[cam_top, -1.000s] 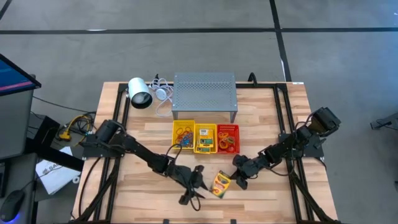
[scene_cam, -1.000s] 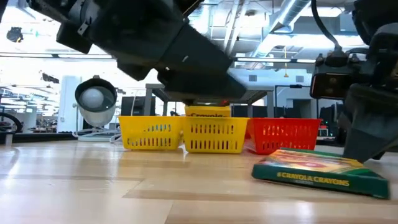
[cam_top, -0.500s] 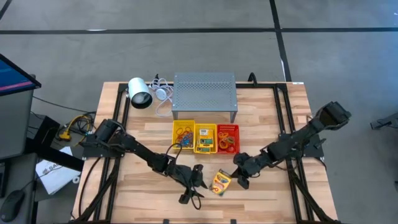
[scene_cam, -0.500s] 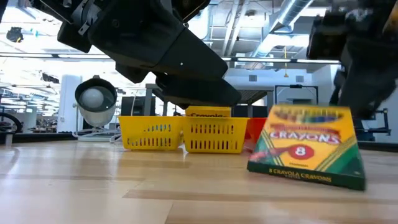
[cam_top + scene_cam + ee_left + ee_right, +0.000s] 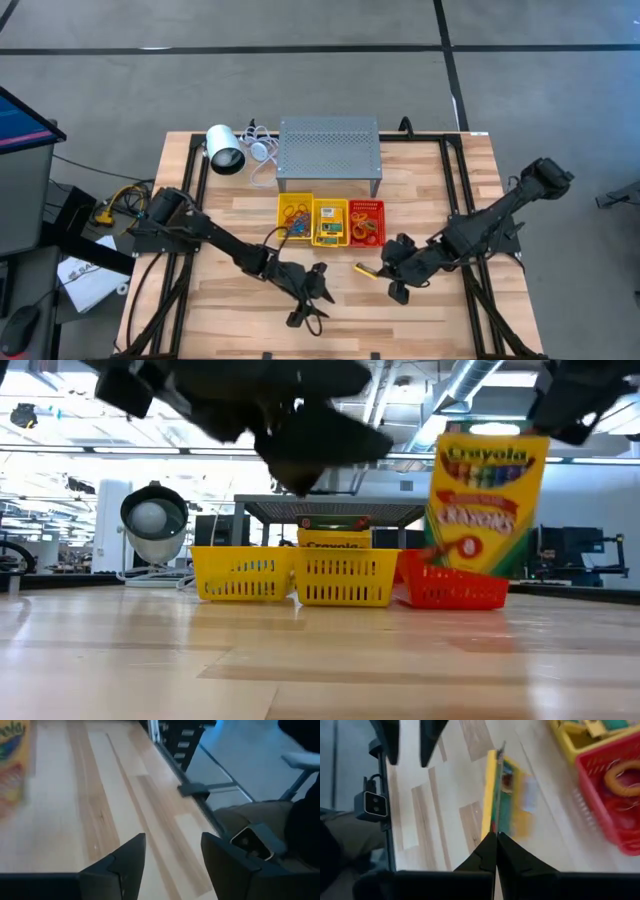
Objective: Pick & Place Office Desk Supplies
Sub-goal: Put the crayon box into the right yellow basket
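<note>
Above the table's near-right middle, a crayon box (image 5: 487, 500) hangs upright in the air, clear of the wood, its printed front facing the low camera. From above only its thin yellow edge (image 5: 367, 270) shows, just near of the red basket (image 5: 367, 222). The right gripper (image 5: 384, 272) pinches the box's top edge, its fingers (image 5: 490, 851) pressed tight together on the thin cardboard. Just beyond stand three small baskets in a row: a yellow basket (image 5: 294, 219) on the left with rubber bands, a second yellow basket (image 5: 330, 222) in the middle with more crayon boxes, and the red one on the right with orange rings. To the left of the lifted box the left gripper (image 5: 312, 300) hovers over bare boards, its fingers (image 5: 125, 862) partly open and empty.
</note>
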